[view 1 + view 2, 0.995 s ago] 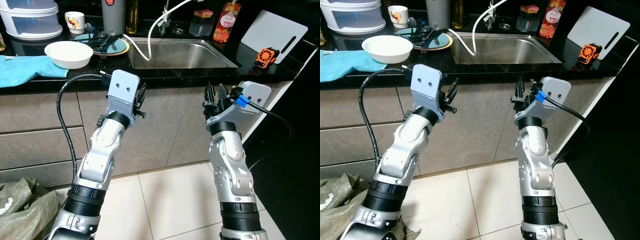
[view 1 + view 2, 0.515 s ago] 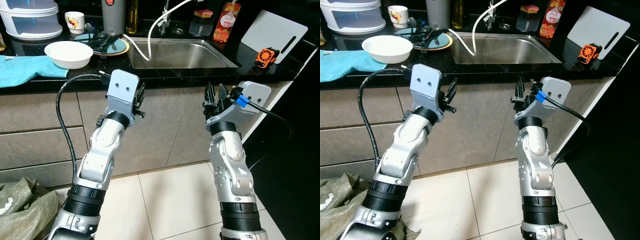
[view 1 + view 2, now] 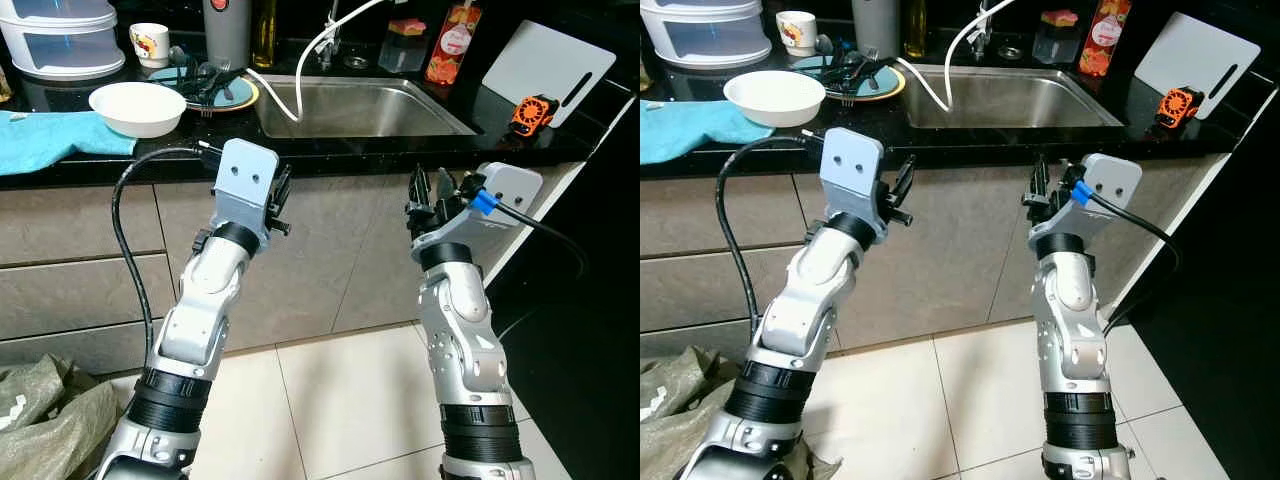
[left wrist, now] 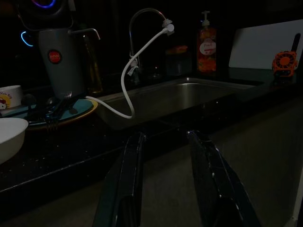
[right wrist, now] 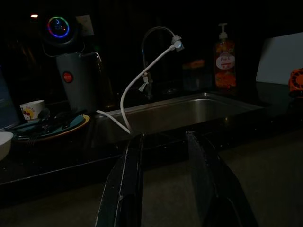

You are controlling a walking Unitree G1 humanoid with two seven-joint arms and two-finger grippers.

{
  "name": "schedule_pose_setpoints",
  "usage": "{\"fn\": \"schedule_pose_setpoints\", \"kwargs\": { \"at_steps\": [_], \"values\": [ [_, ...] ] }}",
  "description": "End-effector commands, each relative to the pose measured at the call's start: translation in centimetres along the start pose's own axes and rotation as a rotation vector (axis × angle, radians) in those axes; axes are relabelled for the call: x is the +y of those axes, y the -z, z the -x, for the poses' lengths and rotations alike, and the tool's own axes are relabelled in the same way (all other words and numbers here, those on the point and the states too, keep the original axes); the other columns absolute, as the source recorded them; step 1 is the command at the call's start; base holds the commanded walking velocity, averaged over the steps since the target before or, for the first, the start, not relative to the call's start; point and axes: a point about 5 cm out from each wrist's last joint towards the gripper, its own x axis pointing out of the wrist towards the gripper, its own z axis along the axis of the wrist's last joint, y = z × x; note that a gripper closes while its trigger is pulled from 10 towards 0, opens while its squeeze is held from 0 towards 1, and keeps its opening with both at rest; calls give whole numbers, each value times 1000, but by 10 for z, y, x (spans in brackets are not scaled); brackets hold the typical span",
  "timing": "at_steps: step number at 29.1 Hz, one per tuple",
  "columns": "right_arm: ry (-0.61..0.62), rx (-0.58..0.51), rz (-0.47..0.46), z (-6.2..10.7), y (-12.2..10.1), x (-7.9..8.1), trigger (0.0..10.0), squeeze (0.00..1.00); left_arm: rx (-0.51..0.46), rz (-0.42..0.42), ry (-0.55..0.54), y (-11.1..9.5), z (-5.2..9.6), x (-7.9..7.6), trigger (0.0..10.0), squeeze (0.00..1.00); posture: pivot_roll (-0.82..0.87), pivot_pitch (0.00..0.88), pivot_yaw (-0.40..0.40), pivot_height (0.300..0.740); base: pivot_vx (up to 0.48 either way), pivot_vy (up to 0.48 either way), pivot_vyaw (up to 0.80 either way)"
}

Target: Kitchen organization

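Nothing has changed since a sec ago: both tools, left tool & right tool, stay raised w/ fingers apart, empty, short of the black stone desk; white ceramic bowl beyond left tool untouched. You haven't started organizing yet.

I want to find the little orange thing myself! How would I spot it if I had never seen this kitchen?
Start at the steel sink in the black counter and look to its right. There a white cutting board leans up, and the small orange fan lies just in front of it. It is the only orange and black gadget there.
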Motion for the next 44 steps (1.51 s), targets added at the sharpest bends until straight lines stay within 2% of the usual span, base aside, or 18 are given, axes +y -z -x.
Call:
{"fn": "schedule_pose_setpoints", "kwargs": {
  "at_steps": [1,5,22,44],
  "values": [
    [11,9,1,1,1,-4,10000,0,-18,-2,11,-4,0,-3,10000,0,239,15,-90,740,0,0,0],
    [10,9,0,1,2,-4,10000,0,-26,-1,20,-4,0,-3,10000,0,239,15,-90,740,61,0,0],
    [11,7,-2,1,2,-4,10000,0,-29,-5,15,-4,1,-1,10000,0,240,14,-88,740,399,0,0],
    [8,4,-2,0,1,-4,10000,0,-31,1,3,-4,0,0,10000,0,242,10,-89,740,466,0,0]
  ]
}}
